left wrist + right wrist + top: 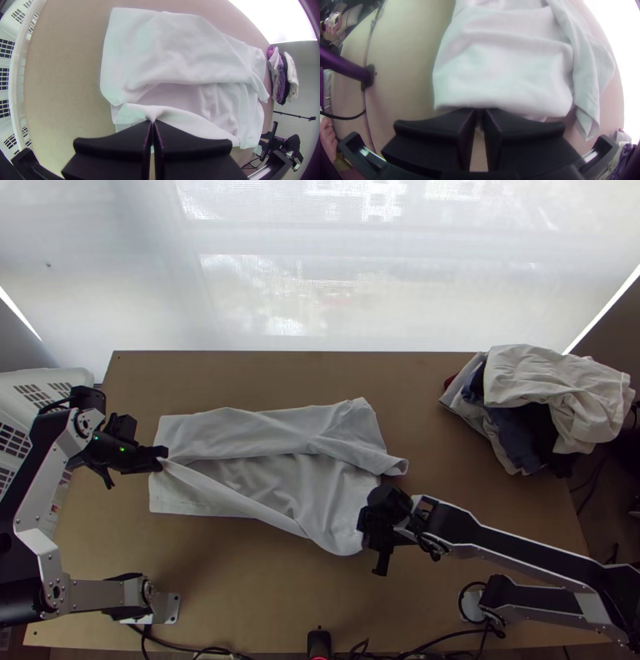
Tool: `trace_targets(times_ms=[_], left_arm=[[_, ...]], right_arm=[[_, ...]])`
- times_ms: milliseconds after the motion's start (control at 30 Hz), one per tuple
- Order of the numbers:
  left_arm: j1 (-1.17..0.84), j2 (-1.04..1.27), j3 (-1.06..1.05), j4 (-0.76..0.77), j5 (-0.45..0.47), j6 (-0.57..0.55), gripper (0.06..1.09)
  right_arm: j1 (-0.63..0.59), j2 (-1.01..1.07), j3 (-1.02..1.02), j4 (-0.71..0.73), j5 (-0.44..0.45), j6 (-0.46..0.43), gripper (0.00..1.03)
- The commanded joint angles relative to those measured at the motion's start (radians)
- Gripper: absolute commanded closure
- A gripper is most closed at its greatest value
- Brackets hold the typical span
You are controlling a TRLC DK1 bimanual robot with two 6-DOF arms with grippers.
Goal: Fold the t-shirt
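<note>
A light grey-white t-shirt (280, 476) lies across the table, its far side folded inward, with creased single cloth between the folds. At the shirt's left end my left gripper (162, 458) is shut on the edge of the near flap; in the left wrist view the left gripper (152, 122) pinches that cloth up into a peak. My right gripper (370, 540) is at the shirt's near right corner. In the right wrist view the right gripper (480, 111) has its fingers almost together, shut on the t-shirt's edge (506, 96).
A pile of clothes (552, 396) sits at the table's far right corner. A white plastic basket (48, 378) stands beside the table's left edge. Cables (216, 652) run along the near edge. Bare wood (280, 588) shows on the near side of the shirt.
</note>
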Motion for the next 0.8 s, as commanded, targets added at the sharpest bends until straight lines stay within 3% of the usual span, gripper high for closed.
trace_targets(times_ms=[0,267,600,767], left_arm=[[0.002,0.003,-0.01,-0.005,-0.001,0.011,1.05],[0.0,0.0,-0.026,-0.006,-0.001,0.019,1.05],[0.005,-0.016,-0.065,-0.006,-0.001,0.03,1.05],[0.005,-0.016,-0.09,0.001,-0.001,0.031,1.05]], right_arm=[[-0.082,-0.006,0.065,0.034,0.002,0.021,1.0],[-0.239,0.076,0.233,0.043,-0.004,0.024,1.0],[-0.415,0.244,0.256,0.153,-0.001,0.03,1.0],[-0.474,0.306,0.287,0.181,0.026,0.095,1.0]])
